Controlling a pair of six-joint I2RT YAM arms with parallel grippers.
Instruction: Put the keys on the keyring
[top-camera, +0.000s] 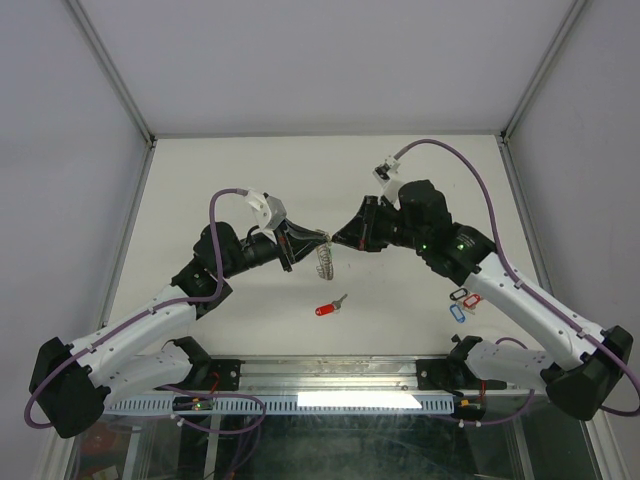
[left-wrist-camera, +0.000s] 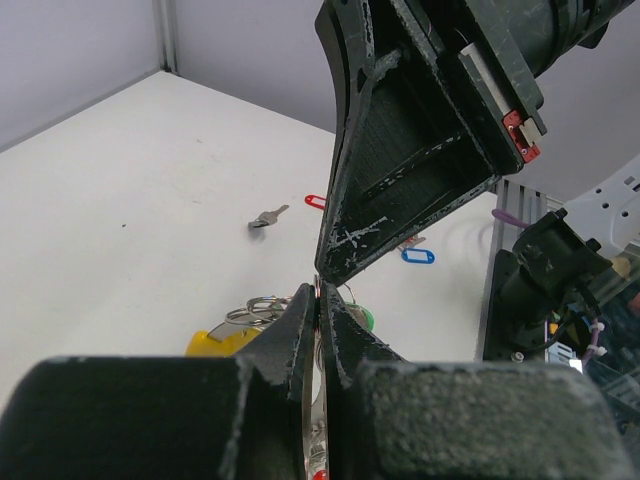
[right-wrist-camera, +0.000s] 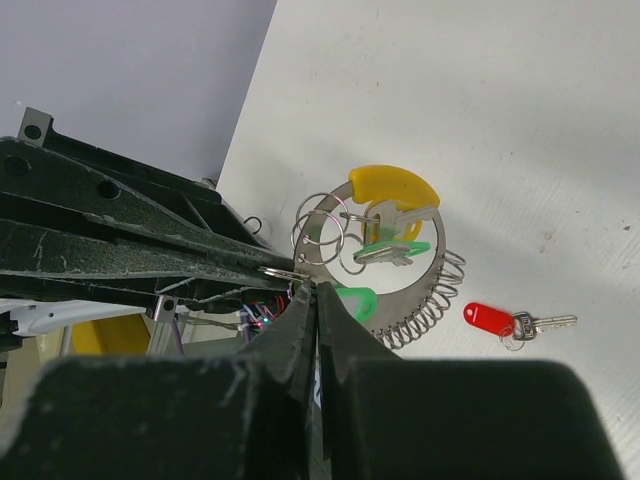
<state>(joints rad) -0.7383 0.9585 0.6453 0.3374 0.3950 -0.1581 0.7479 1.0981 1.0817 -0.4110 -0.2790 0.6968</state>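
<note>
The keyring (right-wrist-camera: 443, 292) (top-camera: 325, 262), a flat silvery crescent with a coiled wire edge, hangs in the air between both arms. My left gripper (left-wrist-camera: 321, 293) is shut on the ring's thin metal strip. My right gripper (right-wrist-camera: 314, 289) is shut too, its tips meeting the left ones at the same end of the ring. Keys with a yellow tag (right-wrist-camera: 391, 186) and green tags (right-wrist-camera: 396, 249) hang on small split rings from the keyring. One key with a red tag (top-camera: 326, 308) lies on the table below.
A red and a blue tag (top-camera: 461, 303) lie on the white table near the right arm. Grey walls enclose the table on three sides. A metal rail (top-camera: 330, 375) runs along the near edge.
</note>
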